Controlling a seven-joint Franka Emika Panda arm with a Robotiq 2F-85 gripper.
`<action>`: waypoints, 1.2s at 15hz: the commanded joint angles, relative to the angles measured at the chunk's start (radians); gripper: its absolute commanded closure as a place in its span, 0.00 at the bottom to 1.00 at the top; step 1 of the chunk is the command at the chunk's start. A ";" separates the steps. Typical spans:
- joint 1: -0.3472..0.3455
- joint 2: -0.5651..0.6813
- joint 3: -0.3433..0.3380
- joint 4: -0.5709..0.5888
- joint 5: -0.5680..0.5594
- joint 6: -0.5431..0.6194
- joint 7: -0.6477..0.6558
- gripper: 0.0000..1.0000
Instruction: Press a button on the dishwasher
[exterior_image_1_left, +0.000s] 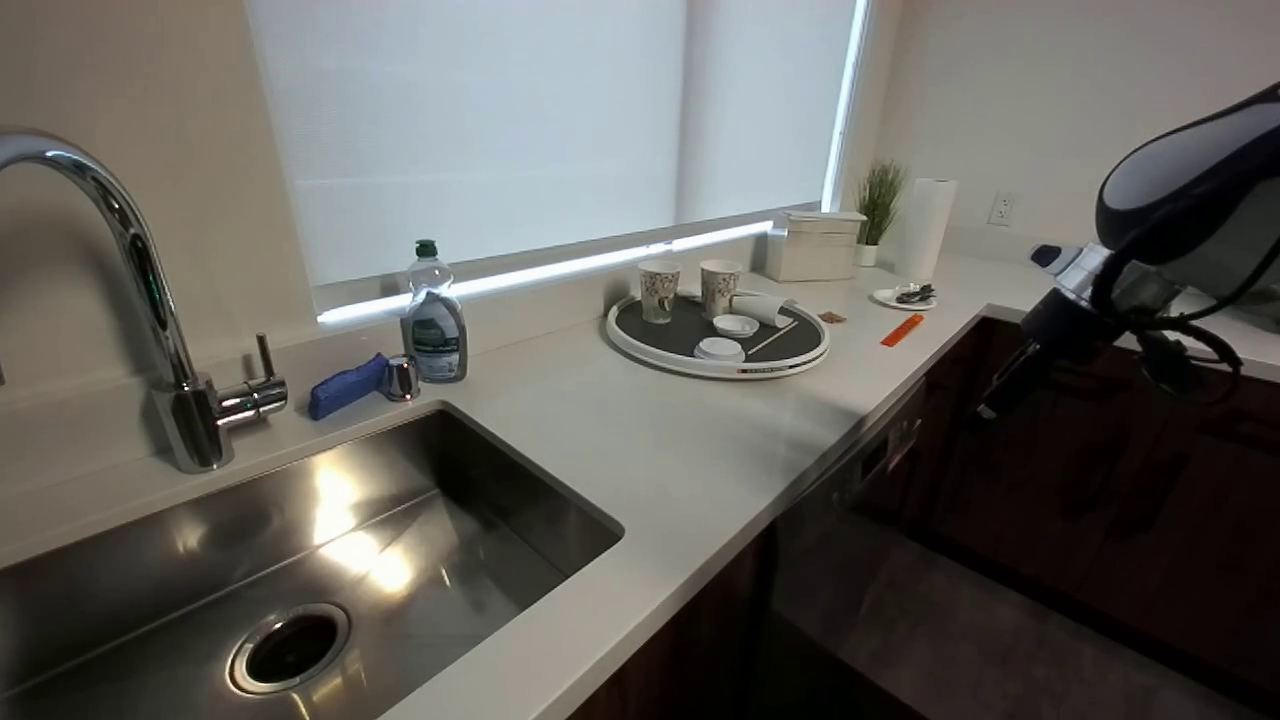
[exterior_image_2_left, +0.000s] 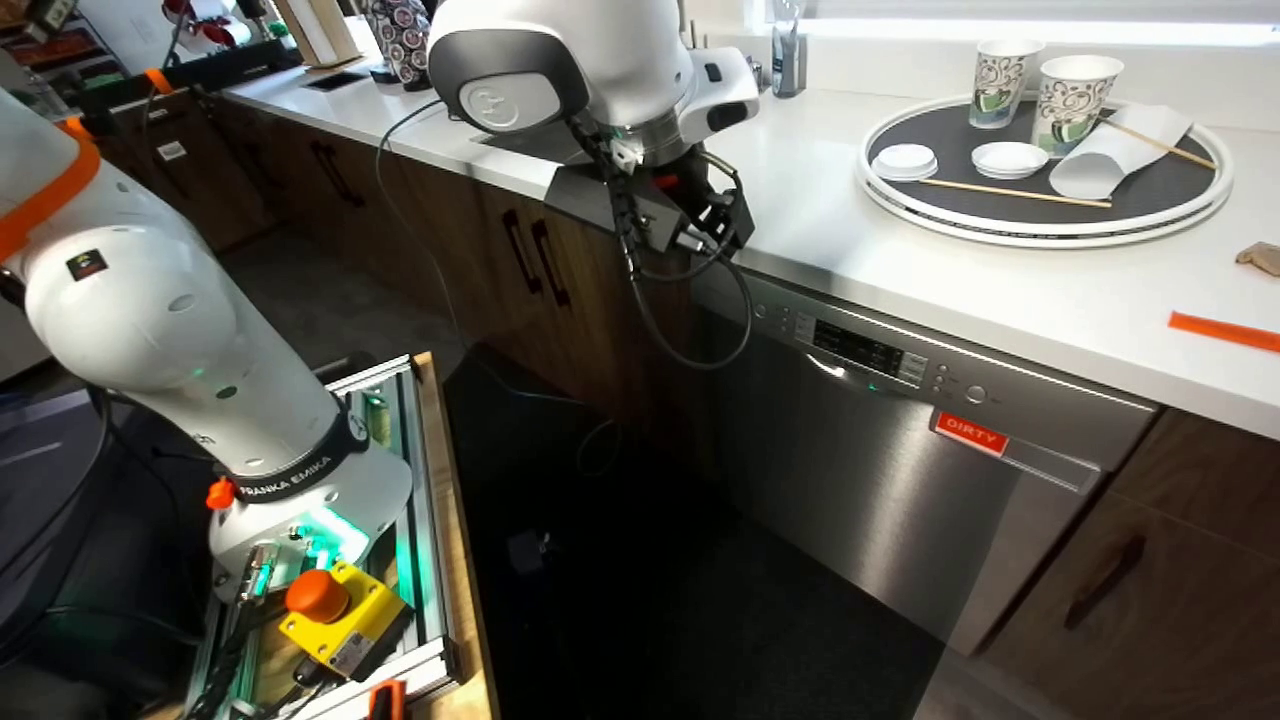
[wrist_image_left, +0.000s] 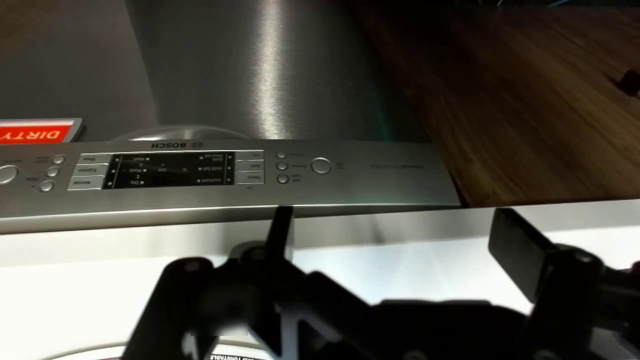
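The dishwasher (exterior_image_2_left: 860, 470) has a brushed steel front below the counter. It also shows in the wrist view (wrist_image_left: 320, 90), upside down, and dimly in an exterior view (exterior_image_1_left: 830, 560). Its control panel (wrist_image_left: 390, 175) carries a dark display (wrist_image_left: 170, 170), small side buttons and a larger round button (wrist_image_left: 321, 165). Another round button (exterior_image_2_left: 976, 394) is at the panel's far end. My gripper (wrist_image_left: 395, 225) is open and empty, fingers wide apart. In the wrist view its fingertips overlap the counter edge beside the panel. It shows in both exterior views (exterior_image_1_left: 988, 408) (exterior_image_2_left: 710, 230), partly hidden by cables.
The white counter (exterior_image_2_left: 820, 190) overhangs the panel. A round tray (exterior_image_2_left: 1040, 238) with paper cups and lids stands on it. A red DIRTY sign (exterior_image_2_left: 970, 432) is on the dishwasher. Brown cabinets (exterior_image_2_left: 1150, 570) flank it. A sink (exterior_image_1_left: 300, 560) lies further along. A cable loop (exterior_image_2_left: 690, 362) hangs from the wrist.
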 joint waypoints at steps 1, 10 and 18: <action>-0.086 0.011 0.089 0.006 0.042 -0.012 -0.029 0.00; -0.091 0.305 0.099 0.108 0.279 0.022 -0.093 0.00; -0.112 0.564 0.155 0.242 0.523 0.060 -0.171 0.00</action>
